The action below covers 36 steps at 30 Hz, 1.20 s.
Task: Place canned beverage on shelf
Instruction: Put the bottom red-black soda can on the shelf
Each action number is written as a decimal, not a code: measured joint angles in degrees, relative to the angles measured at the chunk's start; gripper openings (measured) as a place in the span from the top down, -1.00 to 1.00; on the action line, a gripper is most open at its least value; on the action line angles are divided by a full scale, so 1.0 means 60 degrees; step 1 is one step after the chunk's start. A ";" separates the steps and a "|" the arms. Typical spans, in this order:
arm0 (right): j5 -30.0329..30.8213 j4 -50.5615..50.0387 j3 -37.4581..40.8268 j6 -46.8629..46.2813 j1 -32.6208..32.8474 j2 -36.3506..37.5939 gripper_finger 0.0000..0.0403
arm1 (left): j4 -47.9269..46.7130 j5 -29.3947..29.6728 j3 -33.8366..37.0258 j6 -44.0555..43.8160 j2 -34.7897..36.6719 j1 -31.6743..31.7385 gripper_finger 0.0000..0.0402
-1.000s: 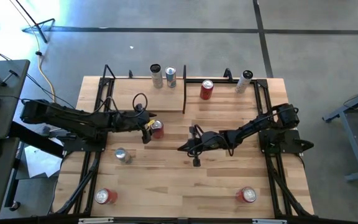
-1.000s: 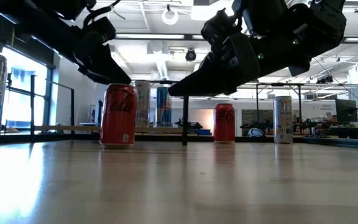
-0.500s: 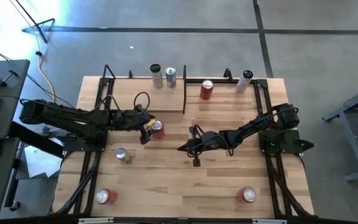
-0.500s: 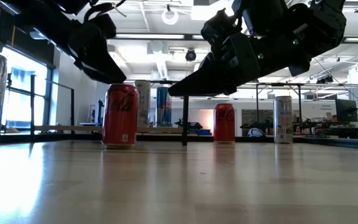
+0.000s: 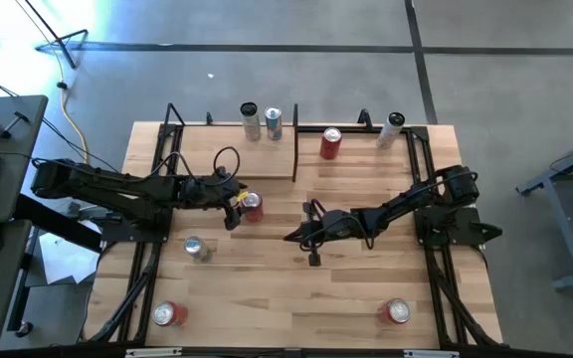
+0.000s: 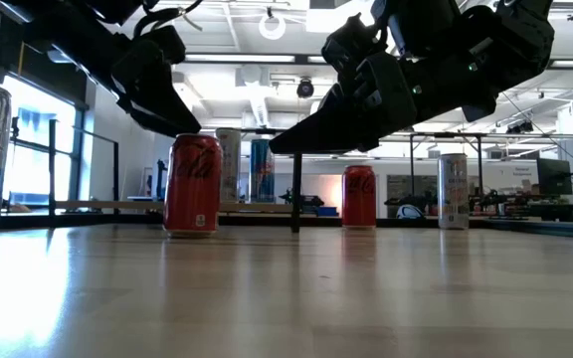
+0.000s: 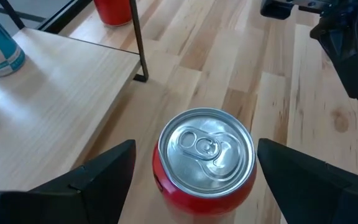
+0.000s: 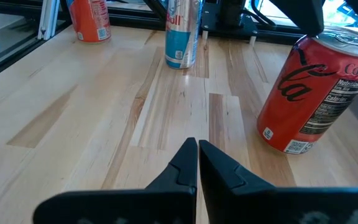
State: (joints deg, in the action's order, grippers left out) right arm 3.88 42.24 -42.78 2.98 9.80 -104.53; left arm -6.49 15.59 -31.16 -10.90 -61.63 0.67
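A red can stands upright on the plank table just near of the shelf, a pale wood platform with a thin upright end panel. My left gripper is open, one finger on either side of the can's top, with a gap showing on both sides. My right gripper is shut near the table's middle, right of the red can, pointing toward it and holding nothing. Two cans stand at the shelf's far edge.
A red can and a pale can stand at the far right of the table. A silver can is near of my left gripper. Two more red cans stand by the near edge.
My left gripper has tipped a little over the red can and stays open around it. The can stands where it was.
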 joint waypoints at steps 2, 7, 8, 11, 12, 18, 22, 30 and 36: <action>0.0001 0.0000 0.0000 -0.0001 0.0000 0.0000 1.00 | -0.0002 0.0000 -0.0002 0.0007 -0.0006 0.0000 -0.62; 0.0000 0.0000 0.0000 -0.0003 0.0000 -0.0003 1.00 | 0.0107 -0.0303 -0.0011 0.0007 -0.0371 -0.0003 -0.62; 0.0003 0.0000 0.0000 -0.0003 0.0000 0.0000 1.00 | 0.0117 -0.0311 -0.0011 0.0007 -0.0467 -0.0004 -0.62; 0.0002 0.0000 0.0000 -0.0001 0.0000 -0.0002 1.00 | 0.0412 -0.0257 -0.0011 0.0129 -0.0745 -0.0002 -0.62; 0.0001 0.0000 0.0000 -0.0002 0.0000 -0.0002 1.00 | 0.0531 -0.0255 -0.0011 0.0195 -0.0828 0.0000 -0.62; 0.0003 0.0000 0.0000 -0.0003 -0.0003 -0.0004 1.00 | 0.0807 -0.0157 -0.0011 0.0408 -0.1071 0.0016 -0.61; 0.0003 0.0000 0.0000 -0.0002 -0.0001 -0.0004 1.00 | 0.0627 0.0170 -0.0007 0.0369 -0.0891 0.0018 -0.49; 0.0004 -0.0065 0.0000 -0.0007 -0.0001 -0.0004 1.00 | -0.0173 0.0211 -0.0006 0.0874 0.0192 0.0405 -0.30; 0.0000 -0.0076 0.0000 -0.0014 -0.0003 -0.0004 1.00 | -0.1241 -0.0020 -0.0359 0.1794 0.1432 0.1372 -0.30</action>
State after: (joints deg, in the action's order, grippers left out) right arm 3.88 41.78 -42.78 2.90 9.78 -104.55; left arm -13.94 15.48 -33.31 -0.13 -53.04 8.90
